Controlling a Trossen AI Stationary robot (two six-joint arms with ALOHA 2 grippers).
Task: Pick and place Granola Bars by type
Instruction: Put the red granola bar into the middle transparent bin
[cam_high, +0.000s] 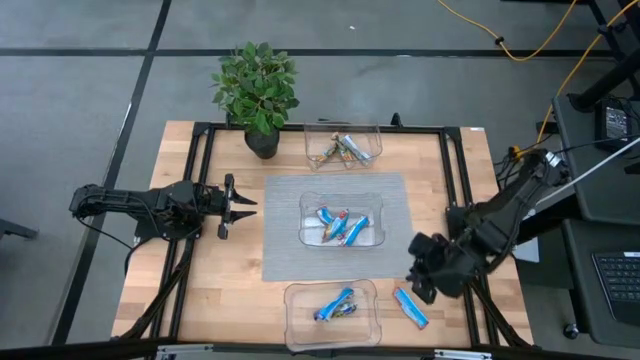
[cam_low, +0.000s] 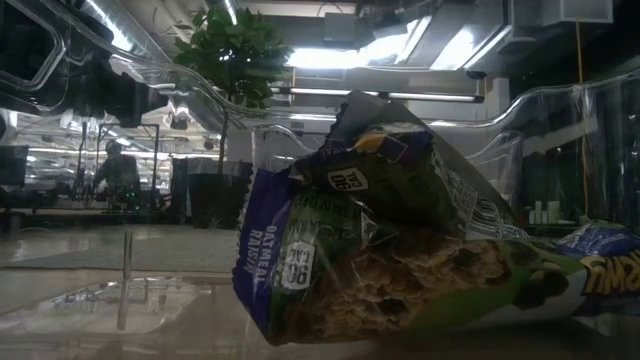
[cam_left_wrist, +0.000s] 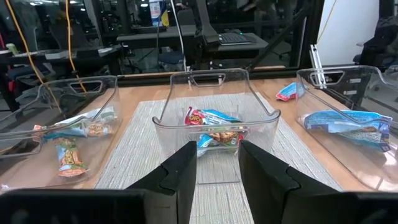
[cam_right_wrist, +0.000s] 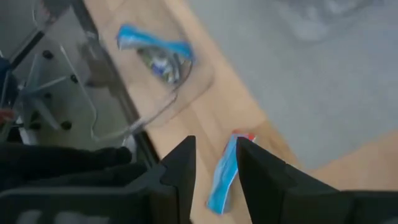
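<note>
Your right gripper (cam_high: 424, 268) hangs over the wood just beside the loose blue bar (cam_high: 410, 308), its fingers (cam_right_wrist: 180, 163) parted and gripping nothing. Your left gripper (cam_high: 240, 207) waits at the mat's (cam_high: 285, 258) left edge, fingers parted too and empty, facing the middle bin (cam_high: 341, 199). The other Granola Bars (cam_high: 340, 228) lie sorted among the three clear bins.
</note>
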